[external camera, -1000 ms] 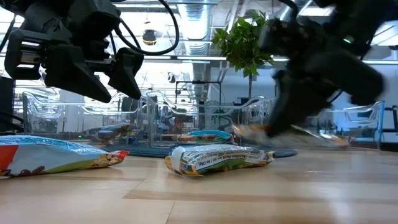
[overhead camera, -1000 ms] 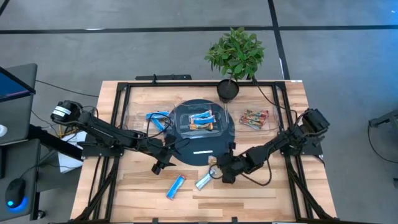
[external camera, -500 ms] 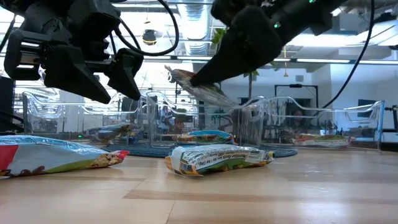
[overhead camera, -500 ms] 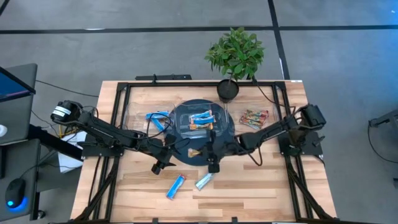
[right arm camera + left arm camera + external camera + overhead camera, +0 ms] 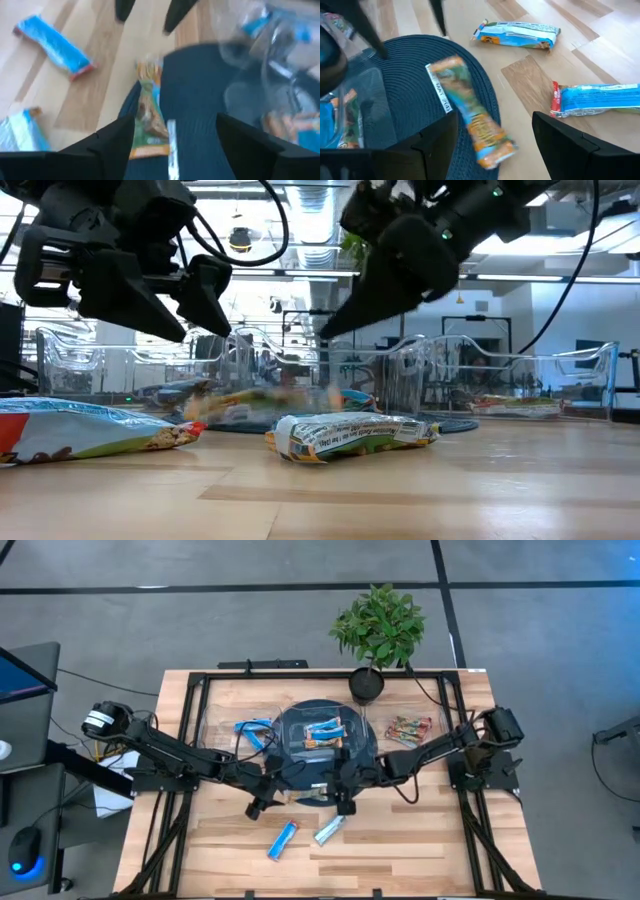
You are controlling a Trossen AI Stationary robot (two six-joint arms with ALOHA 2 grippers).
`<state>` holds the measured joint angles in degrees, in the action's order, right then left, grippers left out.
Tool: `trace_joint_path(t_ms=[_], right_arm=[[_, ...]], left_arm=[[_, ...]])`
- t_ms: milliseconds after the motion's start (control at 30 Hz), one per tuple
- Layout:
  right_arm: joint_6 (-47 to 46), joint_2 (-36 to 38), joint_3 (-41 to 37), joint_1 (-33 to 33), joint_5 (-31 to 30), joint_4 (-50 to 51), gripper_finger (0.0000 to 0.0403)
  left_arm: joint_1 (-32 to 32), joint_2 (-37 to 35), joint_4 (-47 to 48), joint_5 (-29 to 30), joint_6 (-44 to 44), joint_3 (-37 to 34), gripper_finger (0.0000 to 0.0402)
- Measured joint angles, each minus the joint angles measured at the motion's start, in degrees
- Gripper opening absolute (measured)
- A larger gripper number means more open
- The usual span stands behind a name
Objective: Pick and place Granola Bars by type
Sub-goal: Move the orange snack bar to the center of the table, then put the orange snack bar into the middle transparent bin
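A tan granola bar (image 5: 470, 117) shows blurred at the near edge of the dark round mat (image 5: 300, 772), just under my right gripper (image 5: 343, 792). That gripper is open above it (image 5: 175, 125) and touches nothing. My left gripper (image 5: 258, 805) hovers open beside the mat's near left edge, also holding nothing (image 5: 492, 125). A blue bar (image 5: 284, 838) and a pale silver-green bar (image 5: 328, 830) lie flat on the wood nearer the front. More bars lie in three clear containers: blue ones on the left (image 5: 252, 728), mixed ones in the middle (image 5: 325, 733), tan ones on the right (image 5: 408, 729).
A potted plant (image 5: 378, 628) stands at the table's far edge behind the mat. Black frame rails (image 5: 175, 740) run along the table's sides. Bare wood (image 5: 420, 840) lies open at the front right.
My right gripper has lifted the tan bar from the front of the table. It has carried the bar left and toward the far edge, to above the mat's near rim. There it has opened and let go, and the bar has dropped to the mat's edge.
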<state>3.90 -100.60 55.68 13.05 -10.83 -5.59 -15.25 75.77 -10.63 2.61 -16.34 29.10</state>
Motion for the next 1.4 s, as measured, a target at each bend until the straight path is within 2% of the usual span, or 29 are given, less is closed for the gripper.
trace_joint_path(t_ms=[167, 400, 500, 667, 1000, 1133, 1400], right_arm=[[-6.1, 0.0, 0.0, 0.7, -2.0, 7.6, 0.0276], [-16.6, 1.9, 0.0, 3.4, -8.4, 21.3, 0.0275], [-21.7, 3.6, 0.0, 5.3, -9.8, 25.4, 0.0275], [-23.4, 5.9, 0.0, 9.5, -15.5, 27.4, 0.0275], [-23.4, 7.1, 0.0, 14.4, -21.5, 29.1, 0.0274], [-23.5, 7.1, 0.0, 14.0, -22.1, 29.6, 0.0274], [-23.5, 7.1, 0.0, 13.3, -22.1, 29.6, 0.0274]], left_arm=[[0.0, 1.5, -2.3, 1.4, 0.5, 0.0, 0.0253], [2.4, 13.6, -16.4, -0.2, 0.7, 0.4, 0.0253], [4.1, 18.0, -16.3, -3.5, 1.3, 3.0, 0.0253], [6.2, 22.7, -12.6, -10.1, 2.8, 7.8, 0.0253], [6.7, 25.5, -5.7, -1.8, 3.7, 11.0, 0.025], [6.8, 25.4, -5.7, -2.4, 3.0, 11.0, 0.0227], [6.8, 25.4, -5.8, -2.3, 2.6, 11.0, 0.0149]])
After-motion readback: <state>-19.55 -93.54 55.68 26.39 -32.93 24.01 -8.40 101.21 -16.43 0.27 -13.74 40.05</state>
